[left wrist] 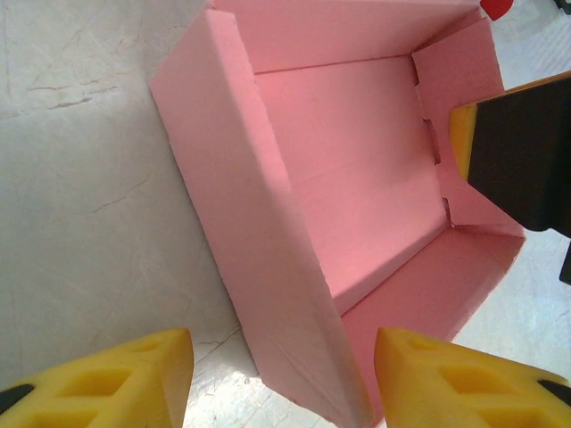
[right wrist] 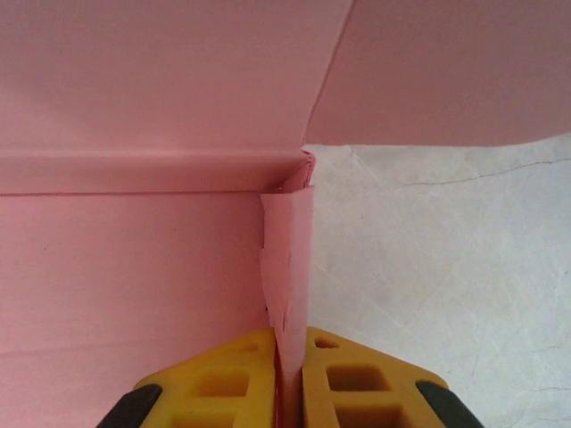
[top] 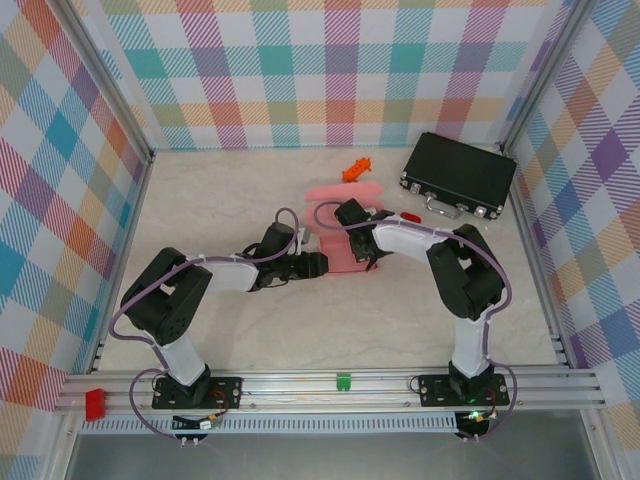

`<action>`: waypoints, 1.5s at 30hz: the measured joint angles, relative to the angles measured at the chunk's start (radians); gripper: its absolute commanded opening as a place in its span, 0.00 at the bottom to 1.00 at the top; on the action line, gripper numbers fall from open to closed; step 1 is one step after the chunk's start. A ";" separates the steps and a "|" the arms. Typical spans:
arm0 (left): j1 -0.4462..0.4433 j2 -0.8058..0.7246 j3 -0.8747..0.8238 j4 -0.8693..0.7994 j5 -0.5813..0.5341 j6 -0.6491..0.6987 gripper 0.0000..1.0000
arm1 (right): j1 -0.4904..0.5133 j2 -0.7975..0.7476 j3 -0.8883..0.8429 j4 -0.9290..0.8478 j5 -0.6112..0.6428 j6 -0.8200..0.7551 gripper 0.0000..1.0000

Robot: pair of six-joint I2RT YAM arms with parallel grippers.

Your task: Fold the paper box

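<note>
Yellow fingers [left wrist: 125, 379] of the left gripper [top: 318, 265] are seen held well apart, astride the near corner of the box [left wrist: 357, 178]; whether either finger touches the card cannot be told. Mid-table, the pink box is shown lying open-topped, its walls raised and its lid flap [top: 345, 190] open on the far side. At its right end, a short wall is pinched tight between the closed fingers of the right gripper [right wrist: 290, 383]. Beside that arm a small red object [top: 410, 217] is glimpsed, and further right, towards the back, a black case [top: 460, 175] is seen lying shut, well apart from the box.
</note>
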 measured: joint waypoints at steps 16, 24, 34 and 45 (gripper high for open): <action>0.000 0.000 -0.002 -0.001 0.000 0.000 0.56 | 0.000 0.039 0.013 -0.008 0.013 0.005 0.14; 0.000 0.000 -0.002 -0.002 0.000 0.000 0.55 | 0.000 0.063 0.038 -0.031 0.055 0.008 0.15; 0.000 0.000 -0.002 -0.002 0.000 0.000 0.56 | -0.001 0.060 0.035 -0.029 0.048 0.008 0.22; 0.000 0.000 -0.002 -0.005 0.000 0.000 0.56 | -0.004 -0.007 0.016 -0.040 -0.027 0.013 0.34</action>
